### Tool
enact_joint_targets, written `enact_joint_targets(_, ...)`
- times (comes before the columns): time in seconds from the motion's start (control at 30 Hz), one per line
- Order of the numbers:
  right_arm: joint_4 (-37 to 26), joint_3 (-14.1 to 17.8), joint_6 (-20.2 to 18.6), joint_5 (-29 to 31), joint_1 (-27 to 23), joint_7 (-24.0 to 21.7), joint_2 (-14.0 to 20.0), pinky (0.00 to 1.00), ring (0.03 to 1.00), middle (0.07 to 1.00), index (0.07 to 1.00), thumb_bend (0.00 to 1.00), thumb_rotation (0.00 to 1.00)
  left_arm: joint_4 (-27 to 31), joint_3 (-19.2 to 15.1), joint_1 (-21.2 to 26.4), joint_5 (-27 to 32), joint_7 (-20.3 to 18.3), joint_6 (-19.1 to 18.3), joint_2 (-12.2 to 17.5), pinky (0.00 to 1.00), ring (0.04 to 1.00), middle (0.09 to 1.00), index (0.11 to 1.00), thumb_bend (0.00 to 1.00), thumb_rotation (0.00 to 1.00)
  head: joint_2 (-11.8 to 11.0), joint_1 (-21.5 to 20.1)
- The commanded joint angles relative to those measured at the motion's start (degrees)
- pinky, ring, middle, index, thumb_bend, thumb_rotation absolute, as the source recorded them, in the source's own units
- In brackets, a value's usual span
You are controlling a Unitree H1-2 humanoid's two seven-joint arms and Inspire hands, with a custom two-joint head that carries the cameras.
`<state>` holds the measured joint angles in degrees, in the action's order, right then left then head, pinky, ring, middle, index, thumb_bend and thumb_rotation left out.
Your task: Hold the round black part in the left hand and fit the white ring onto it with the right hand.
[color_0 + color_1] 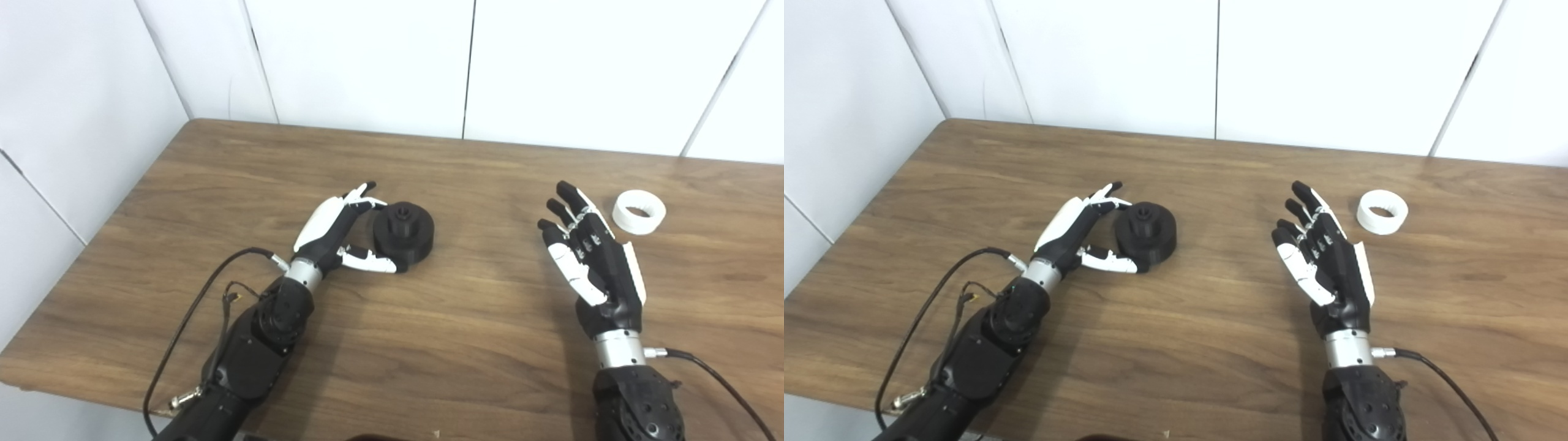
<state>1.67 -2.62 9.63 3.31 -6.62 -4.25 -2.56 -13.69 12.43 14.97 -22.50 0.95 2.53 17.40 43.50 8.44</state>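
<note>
- One round black part lies flat on the wooden counter, left of the frame's centre, with a small raised hub on its top face.
- One white ring lies flat on the counter at the right of the frame, well apart from the black part.
- The left hand sits just left of the black part, fingers spread: the upper fingertips reach toward the part's far rim and the thumb lies along its near lower edge. It is open around the part; whether it touches cannot be told.
- The right hand is at centre right of the frame, open, fingers apart and pointing toward the upper left, holding nothing. The ring lies just beyond it, to the upper right, not touched.
- The left eye view shows the left hand's upper fingertips meeting the part's outline; the right eye view shows the part's side wall more fully, and the ring farther from the frame's right edge.
- Two dark cables are in view, one looping from each forearm near the bottom of the frame.
- White wall panels fill the top of the frame.
</note>
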Motion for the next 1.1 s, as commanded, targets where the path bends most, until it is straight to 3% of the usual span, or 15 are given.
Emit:
enact_joint_targets(0.0,0.7,0.6,0.2,0.4,2.5,-0.1,1.1,0.80,0.892,0.918,0.864,0.53,0.41,0.9,1.9,-2.1,0.9,-3.6,-0.3,-1.3,1.00,1.000,1.000,0.626,0.88,0.29,0.0,0.1)
enact_joint_targets(0.6,-0.8,0.2,-0.2,0.3,3.2,0.1,0.4,0.79,0.893,0.921,0.861,0.55,0.41,2.0,5.3,-3.4,0.9,-7.6,6.3,-0.3,1.00,1.000,1.000,0.626,0.93,0.36,1.0,-2.8)
enact_joint_targets(1.07,-1.3,-0.3,-0.3,-1.6,3.5,1.6,-0.5,0.74,0.855,0.899,0.846,0.61,0.44,5.2,7.1,-4.4,1.0,-9.7,6.4,-0.6,1.00,1.000,1.000,0.615,0.96,0.37,1.8,-6.8)
